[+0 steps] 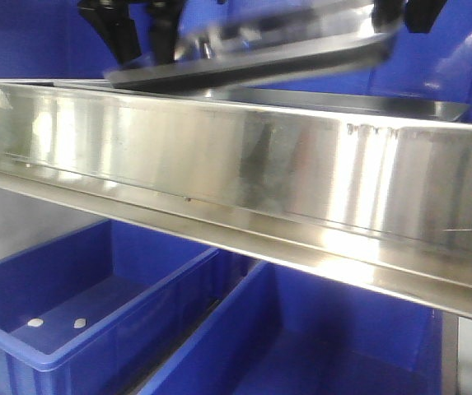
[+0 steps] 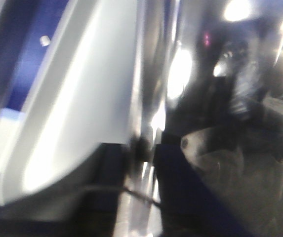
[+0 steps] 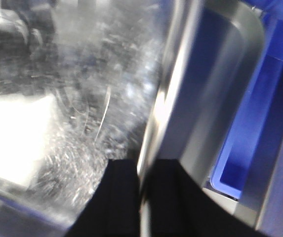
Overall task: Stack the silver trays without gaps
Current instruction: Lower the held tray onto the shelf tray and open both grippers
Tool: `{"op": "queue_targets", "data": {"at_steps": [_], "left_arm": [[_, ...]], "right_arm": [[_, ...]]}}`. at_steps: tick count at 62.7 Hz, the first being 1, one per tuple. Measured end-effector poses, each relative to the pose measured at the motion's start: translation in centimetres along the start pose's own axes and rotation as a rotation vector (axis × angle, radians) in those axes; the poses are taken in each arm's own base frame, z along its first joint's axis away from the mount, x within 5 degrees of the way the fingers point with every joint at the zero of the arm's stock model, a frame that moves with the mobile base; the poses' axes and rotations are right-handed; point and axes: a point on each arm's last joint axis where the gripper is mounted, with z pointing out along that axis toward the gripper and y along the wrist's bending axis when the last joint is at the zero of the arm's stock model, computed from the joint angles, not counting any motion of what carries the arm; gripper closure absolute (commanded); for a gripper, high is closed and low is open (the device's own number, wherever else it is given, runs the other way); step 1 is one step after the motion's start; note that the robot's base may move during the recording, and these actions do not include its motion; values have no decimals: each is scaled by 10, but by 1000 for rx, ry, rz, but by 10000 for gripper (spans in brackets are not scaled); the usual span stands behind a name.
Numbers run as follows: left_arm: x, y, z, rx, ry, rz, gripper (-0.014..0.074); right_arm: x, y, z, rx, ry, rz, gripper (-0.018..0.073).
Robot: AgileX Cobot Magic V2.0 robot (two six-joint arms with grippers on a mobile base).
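A silver tray (image 1: 260, 58) hangs tilted and blurred above the shelf, held at both ends. My left gripper (image 1: 141, 45) grips its left end and my right gripper (image 1: 396, 16) its right end. In the left wrist view the left gripper (image 2: 146, 170) is shut on the tray's rim (image 2: 143, 123), a black finger on either side. In the right wrist view the right gripper (image 3: 143, 197) pinches the rim (image 3: 156, 118) between the scratched inside (image 3: 82, 98) and the outer wall (image 3: 205, 98). Another silver tray (image 1: 367, 100) lies flat below the held one, mostly hidden behind the rail.
A long stainless shelf rail (image 1: 219, 156) crosses the front view and hides the trays' lower parts. Blue plastic bins (image 1: 79, 304) stand below it, one with two small white bits on its floor. A blue bin (image 3: 260, 123) also shows beside the tray in the right wrist view.
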Motion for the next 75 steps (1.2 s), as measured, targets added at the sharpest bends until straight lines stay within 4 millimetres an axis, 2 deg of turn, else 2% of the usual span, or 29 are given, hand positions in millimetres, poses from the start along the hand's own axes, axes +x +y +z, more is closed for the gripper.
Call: {"op": "queue_targets", "data": {"at_steps": [4,5,9,21,28,31,36,39,45,48,51,53,62,74,75], "left_arm": [[0,-4,0,23,-5,-4,94],[0,-5,0,27,-8,-3,78],[0,-7,-1,37,-12,0,33],[-1,-7,-7,43,-27,-1,29],[-1,-4,-24,48,-64,-5,39],[-1,-1,-37,50,-92,-8,54],[1,4,-60,52,-135,-14,97],[4,10,-81,53,-173,-18,137],[11,20,-114,37,-236,-10,232],[19,28,-136,30,-280,-5,296],[27,33,-151,21,-307,-4,366],[33,37,-160,19,-322,-6,408],[76,56,-203,28,-424,-12,650],[140,73,-224,64,-564,-5,644],[144,73,-222,67,-571,-1,644]], "right_arm": [[1,1,0,-7,3,-4,-85],[1,1,0,-7,3,-6,-92],[1,2,0,-10,2,-10,-71],[1,2,0,-5,-5,-14,-72],[0,2,-2,-10,-10,-28,-71],[-2,3,-5,-18,-19,-37,-68],[-5,3,-12,-34,-39,-52,-20],[-7,3,-19,-48,-56,-63,32],[-9,0,-36,-80,-97,-82,220],[-9,-3,-45,-95,-119,-95,321],[-9,-5,-52,-107,-136,-110,460],[-8,-8,-58,-114,-148,-119,521],[-2,-17,-81,-150,-206,-193,509],[15,-17,-108,-245,-309,-376,509],[18,-17,-110,-254,-319,-396,509]]}}
